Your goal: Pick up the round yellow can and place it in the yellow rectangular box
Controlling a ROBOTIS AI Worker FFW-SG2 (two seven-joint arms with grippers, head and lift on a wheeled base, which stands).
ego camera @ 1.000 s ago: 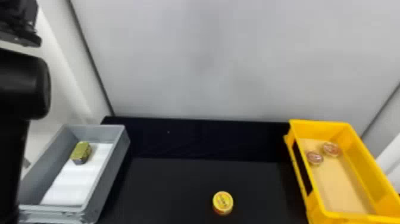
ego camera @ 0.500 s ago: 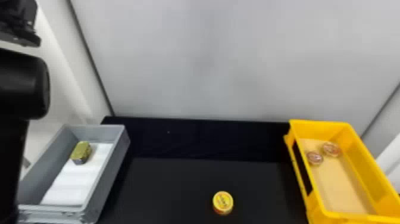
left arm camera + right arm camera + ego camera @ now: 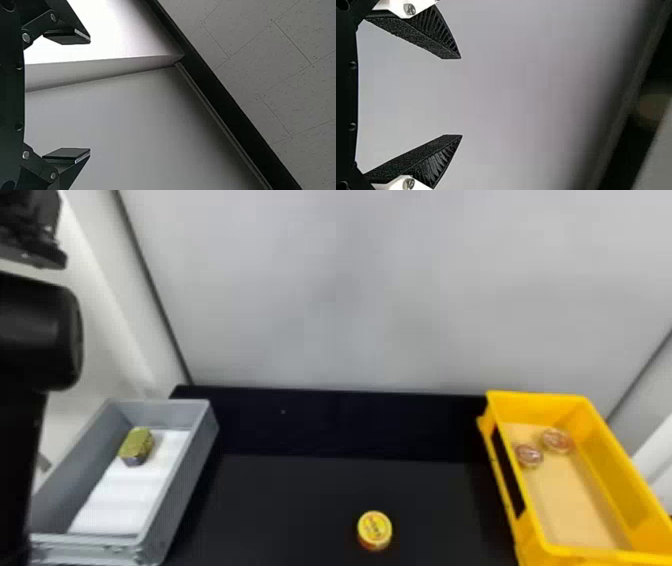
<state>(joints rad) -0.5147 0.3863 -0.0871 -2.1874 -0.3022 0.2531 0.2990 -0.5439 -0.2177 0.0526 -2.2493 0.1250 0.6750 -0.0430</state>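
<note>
The round yellow can stands upright on the black table, near the lower edge of the head view and right of centre. At the right is the yellow rectangular box, its opening facing up. My left arm is raised along the left edge of the head view, well away from the can. In the left wrist view the left gripper is open, with nothing between its fingers. The right gripper holds nothing in the right wrist view; its two ribbed black fingers are wide apart, against a pale wall.
Two small round reddish tins lie in the far part of the yellow box. On the left stands a grey box with a white liner and a greenish-gold block. A grey wall rises behind the black table.
</note>
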